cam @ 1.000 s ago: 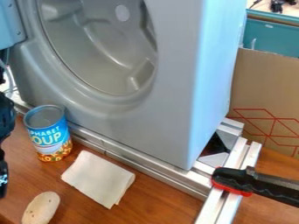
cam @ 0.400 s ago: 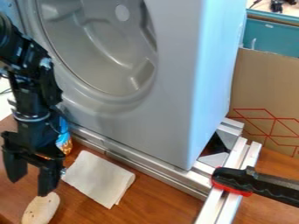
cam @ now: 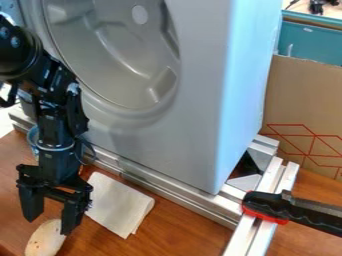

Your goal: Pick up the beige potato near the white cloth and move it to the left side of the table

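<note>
Hangs over the bench point(cam: 190, 235) with fingers point(cam: 71, 216) spread wide and empty, near a pale speckled oval point(cam: 45, 240) and a folded white cloth point(cam: 120, 206), mostly hiding a can point(cam: 33, 139).

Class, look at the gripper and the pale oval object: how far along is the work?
Done: the open gripper is down by the pale oval object. In hand: nothing; its fingers stand apart. Left: any gripping or moving seems not yet done, as the object and the folded cloth lie on the wooden surface.
</note>
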`<state>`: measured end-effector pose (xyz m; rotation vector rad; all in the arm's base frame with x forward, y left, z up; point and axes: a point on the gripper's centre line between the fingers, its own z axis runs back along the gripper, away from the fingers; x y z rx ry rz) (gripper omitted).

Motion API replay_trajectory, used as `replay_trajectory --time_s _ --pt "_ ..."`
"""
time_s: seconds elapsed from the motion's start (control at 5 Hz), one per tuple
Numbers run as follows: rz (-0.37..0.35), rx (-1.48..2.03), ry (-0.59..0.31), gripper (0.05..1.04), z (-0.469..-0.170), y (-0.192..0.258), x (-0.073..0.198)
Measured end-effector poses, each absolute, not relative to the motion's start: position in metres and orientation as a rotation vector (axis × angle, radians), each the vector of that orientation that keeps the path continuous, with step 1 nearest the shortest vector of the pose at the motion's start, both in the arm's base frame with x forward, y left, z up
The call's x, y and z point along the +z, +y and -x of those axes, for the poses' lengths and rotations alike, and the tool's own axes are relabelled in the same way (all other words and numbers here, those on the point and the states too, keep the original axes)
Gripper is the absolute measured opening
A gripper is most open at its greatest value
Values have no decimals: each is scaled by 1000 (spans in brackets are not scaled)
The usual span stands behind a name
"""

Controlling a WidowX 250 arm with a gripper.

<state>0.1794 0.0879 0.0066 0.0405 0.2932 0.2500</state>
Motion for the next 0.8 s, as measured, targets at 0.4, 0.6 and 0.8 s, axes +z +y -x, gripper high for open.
replay_trajectory --time_s 0.4,0.6,0.8 --pt "-99 260 349 1000 -170 96 -9" --pt "-121 252 375 1000 -167 100 -16" --pt "-122 245 389 947 -167 101 -21"
